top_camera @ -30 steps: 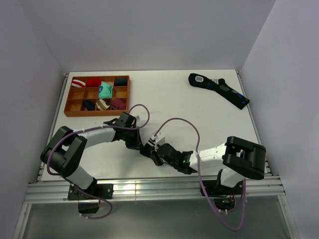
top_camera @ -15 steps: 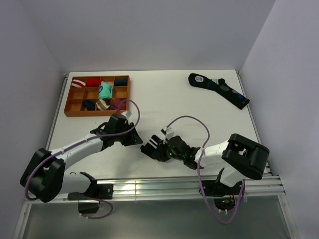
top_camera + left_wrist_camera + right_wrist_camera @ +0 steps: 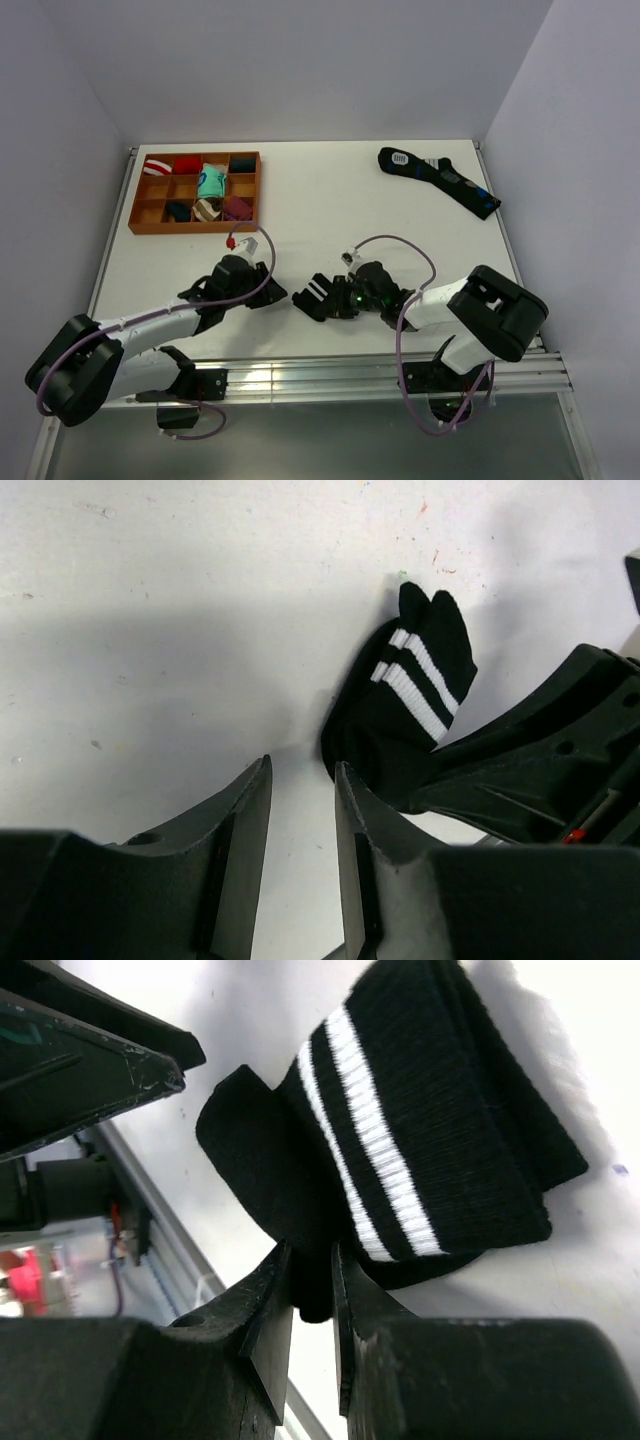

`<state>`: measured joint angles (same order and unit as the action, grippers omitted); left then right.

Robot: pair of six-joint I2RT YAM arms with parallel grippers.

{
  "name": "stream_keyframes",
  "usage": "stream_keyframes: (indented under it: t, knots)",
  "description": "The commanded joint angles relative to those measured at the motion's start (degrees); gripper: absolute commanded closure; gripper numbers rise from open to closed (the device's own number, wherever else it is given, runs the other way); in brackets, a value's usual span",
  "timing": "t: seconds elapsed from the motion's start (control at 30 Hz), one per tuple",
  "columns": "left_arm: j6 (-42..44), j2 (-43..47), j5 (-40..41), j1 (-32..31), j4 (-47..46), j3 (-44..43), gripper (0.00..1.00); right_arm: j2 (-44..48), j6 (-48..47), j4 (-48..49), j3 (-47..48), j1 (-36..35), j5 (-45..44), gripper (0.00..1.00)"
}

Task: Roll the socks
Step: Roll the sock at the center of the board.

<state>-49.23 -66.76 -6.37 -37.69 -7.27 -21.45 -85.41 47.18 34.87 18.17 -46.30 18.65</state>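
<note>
The socks (image 3: 440, 1130) lie as one folded black bundle with two white stripes, at the table's near middle (image 3: 313, 296). My right gripper (image 3: 311, 1272) is shut on a black fold at the bundle's lower edge; in the top view it (image 3: 332, 300) comes in from the right. My left gripper (image 3: 302, 785) stands open with only bare table between its fingers, just left of the socks (image 3: 415, 705) and apart from them. In the top view it (image 3: 274, 296) sits close beside the bundle.
A brown compartment tray (image 3: 257, 190) with several small rolled sock bundles stands at the back left. A longer dark sock with blue marks (image 3: 440, 180) lies at the back right. The metal rail (image 3: 320, 375) runs along the near edge.
My left gripper opened and rose a little. My right gripper closed tighter on the bundle and turned with it.
</note>
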Motion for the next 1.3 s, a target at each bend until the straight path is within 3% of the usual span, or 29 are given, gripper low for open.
stream_keyframes:
  t: [0.0,0.1,0.2,0.33,0.63,0.97,1.07,1.13,1.17,1.27]
  knots:
    - [-1.8,2.2,4.0,-0.9,-11.9,3.2,0.63,-1.9,1.9,-7.7,-4.1,2.2,3.7,0.81]
    - [-1.0,3.0,5.1,-1.3,-16.0,3.5,0.62,-1.9,0.5,-9.0,-3.9,2.7,4.5,0.81]
    - [4.2,-1.8,5.4,-1.4,-12.4,-3.6,0.63,-1.4,-1.6,-12.8,-2.6,2.8,3.0,0.81]
    - [7.9,-12.7,0.0,-1.3,-10.7,-10.8,0.63,-2.0,-2.6,-15.1,-1.0,2.8,3.0,0.81]
    - [14.8,-27.3,-17.2,0.6,-10.9,-18.8,0.62,-2.3,-3.1,-14.4,-1.1,2.8,3.7,0.82]
    - [16.0,-32.1,-25.8,2.1,-15.5,-18.9,0.59,-1.6,-3.8,-15.8,-0.8,2.7,3.3,0.82]
    - [12.5,-31.3,-29.4,4.2,-22.8,-15.4,0.58,-1.5,-3.9,-16.4,-0.8,2.8,3.0,0.82]
    - [13.1,-31.8,-30.7,5.7,-22.7,-15.3,0.57,-1.3,-4.0,-16.4,-0.6,2.8,3.0,0.82]
    - [13.5,-32.1,-30.6,5.7,-21.7,-15.8,0.5,-1.3,-4.0,-16.5,-0.6,2.8,3.0,0.82]
    - [14.2,-33.1,-30.3,5.8,-20.5,-16.3,0.49,-1.3,-4.1,-16.8,-0.4,2.8,3.0,0.82]
